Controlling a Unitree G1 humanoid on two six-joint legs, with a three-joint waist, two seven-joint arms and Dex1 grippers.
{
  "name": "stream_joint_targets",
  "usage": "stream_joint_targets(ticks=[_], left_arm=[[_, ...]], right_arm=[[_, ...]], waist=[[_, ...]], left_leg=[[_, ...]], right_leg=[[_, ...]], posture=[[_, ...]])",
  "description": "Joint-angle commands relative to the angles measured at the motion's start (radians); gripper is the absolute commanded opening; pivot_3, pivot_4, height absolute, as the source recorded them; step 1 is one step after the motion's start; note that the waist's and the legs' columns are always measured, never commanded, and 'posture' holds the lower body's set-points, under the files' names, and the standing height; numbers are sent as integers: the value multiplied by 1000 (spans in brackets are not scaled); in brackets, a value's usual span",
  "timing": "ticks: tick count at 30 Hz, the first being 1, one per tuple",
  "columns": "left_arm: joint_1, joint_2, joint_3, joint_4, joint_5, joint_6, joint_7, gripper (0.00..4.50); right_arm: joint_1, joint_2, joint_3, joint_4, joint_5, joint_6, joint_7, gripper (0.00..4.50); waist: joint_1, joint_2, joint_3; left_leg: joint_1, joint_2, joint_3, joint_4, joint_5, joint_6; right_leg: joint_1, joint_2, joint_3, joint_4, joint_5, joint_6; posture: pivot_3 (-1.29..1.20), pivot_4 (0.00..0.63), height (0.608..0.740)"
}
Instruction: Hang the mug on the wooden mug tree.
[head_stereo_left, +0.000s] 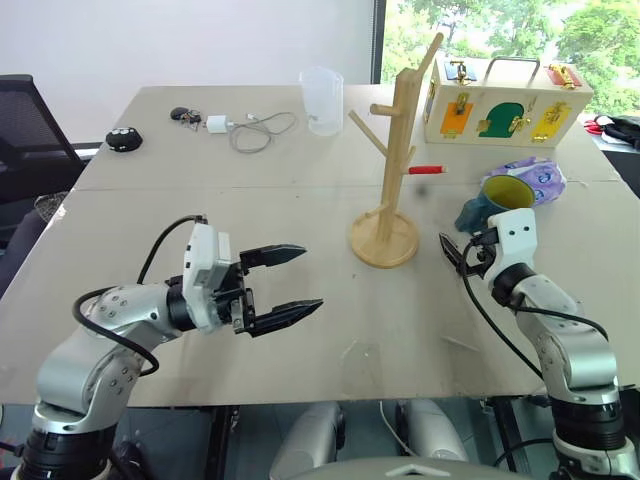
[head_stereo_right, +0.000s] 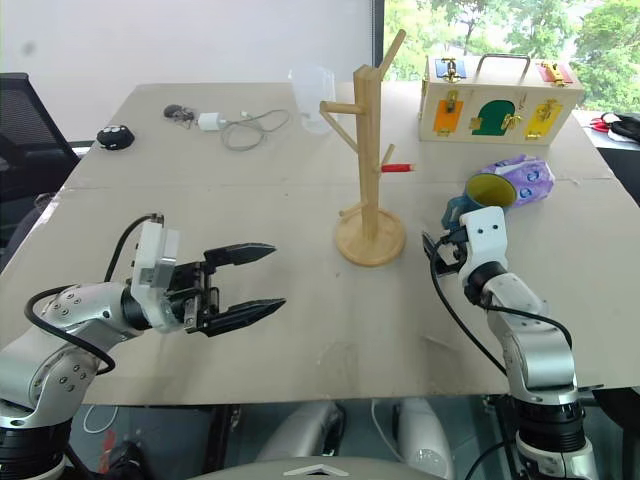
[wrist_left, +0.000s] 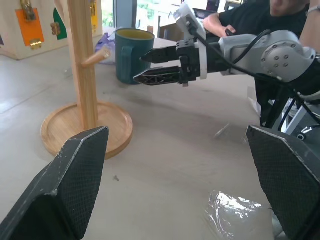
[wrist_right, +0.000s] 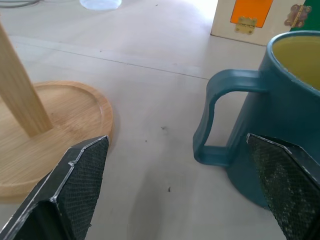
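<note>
Right claw (head_stereo_left: 452, 252) spread, just short of dark teal ceramic mug (head_stereo_left: 487, 203); handle faced it. Left claw (head_stereo_left: 285, 284) spread, idle. Best pinch handle squarely, keep mug upright for light-wood mug tree (head_stereo_left: 388, 160).

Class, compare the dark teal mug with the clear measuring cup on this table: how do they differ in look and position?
The mug is opaque teal with a yellow inside; the measuring cup is clear and see-through. The mug stands to the right of the wooden mug tree, just ahead of the right tool; the measuring cup stands at the far edge of the table, behind the tree. Both stand upright with the opening up, and no tool touches either.
</note>
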Motion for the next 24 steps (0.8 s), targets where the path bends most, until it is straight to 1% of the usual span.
stream_joint_targets(ticks=[1, 8, 13, 18, 20, 22, 23, 24], left_arm=[[25, 21, 77, -55, -60, -1, -4, 4500], [90, 29, 137, -113, -96, 3, 24, 4500], [151, 34, 199, -159, -156, 21, 48, 4500], [168, 42, 227, -177, -205, 40, 77, 4500], [170, 41, 230, -181, -211, 42, 90, 4500], [169, 42, 229, -188, -218, 46, 108, 4500], [166, 43, 227, -192, -221, 48, 117, 4500], [162, 45, 225, -194, -224, 51, 126, 4500]], right_arm=[[-43, 9, -7, 32, -7, -26, -10, 4471], [-96, 34, 4, 122, -24, -70, -11, 4471], [-126, 45, 7, 170, -30, -101, -3, 4471], [-161, 59, 3, 220, -29, -124, -6, 4471], [-172, 64, 3, 242, -33, -134, -9, 4081], [-185, 69, 1, 272, -39, -146, -15, 3520], [-190, 71, 0, 284, -42, -152, -17, 2996], [-196, 72, -1, 296, -47, -160, -21, 2648]], waist=[[-2, 0, 0], [-4, 1, 0], [-4, 1, 1], [-4, 1, 1], [-4, 1, 1], [-4, 1, 1], [-4, 1, 1], [-4, 1, 1]], left_leg=[[0, 0, 0, 0, 0, 0], [0, 0, 0, 0, 0, 0], [0, 0, 0, 0, 0, 0], [0, 0, 0, 0, 0, 0], [0, 0, 0, 0, 0, 0], [0, 0, 0, 0, 0, 0], [0, 0, 0, 0, 0, 0], [0, 0, 0, 0, 0, 0]], right_leg=[[0, 0, 0, 0, 0, 0], [0, 0, 0, 0, 0, 0], [0, 0, 0, 0, 0, 0], [0, 0, 0, 0, 0, 0], [0, 0, 0, 0, 0, 0], [0, 0, 0, 0, 0, 0], [0, 0, 0, 0, 0, 0], [0, 0, 0, 0, 0, 0]], posture=[[0, 150, 740], [0, 150, 740], [0, 150, 740], [0, 150, 740], [0, 150, 740], [0, 150, 740], [0, 150, 740], [0, 150, 740]])
